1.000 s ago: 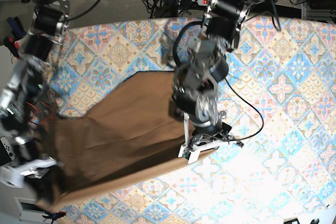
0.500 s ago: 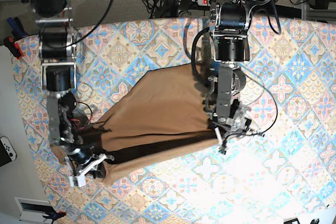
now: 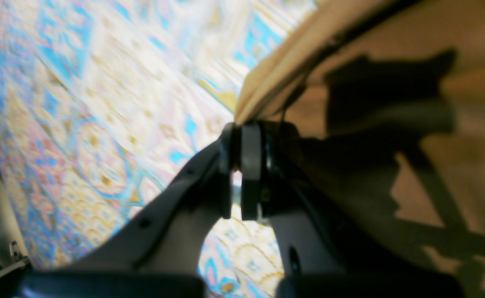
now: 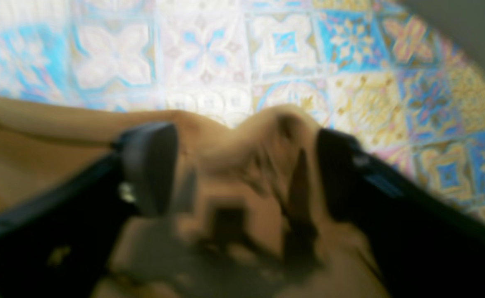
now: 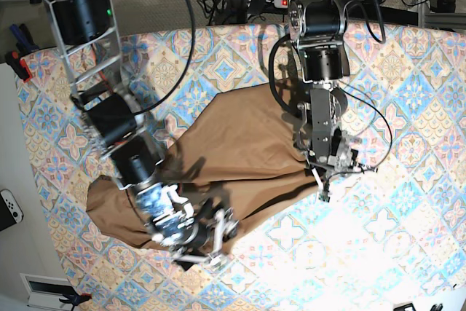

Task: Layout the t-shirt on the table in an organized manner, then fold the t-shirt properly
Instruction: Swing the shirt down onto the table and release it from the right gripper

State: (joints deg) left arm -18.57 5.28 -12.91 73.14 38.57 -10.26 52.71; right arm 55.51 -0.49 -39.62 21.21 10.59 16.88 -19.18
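Pinching the shirt's (image 5: 240, 147) edge, the left tool (image 3: 238, 171) is clenched on a thin fold of tan cloth at the garment's right-hand side in the base view, its pads nearly meeting. The right tool (image 4: 242, 169) is standing spread wide, its two fingers (image 4: 151, 165) straddling a raised bunch of cloth without gripping it; in the base view this tool (image 5: 207, 234) is sitting low over the shirt's near edge. Around both tools the shirt is lying in a rumpled heap on the patterned counter (image 5: 408, 78), part of it doubled over itself with a dark crease running across the middle, and no sleeves or neck can be told apart. Judging by that, the spreading-out is not finished: the cloth is needing to be pulled flat and squared before any proper fold is begun.
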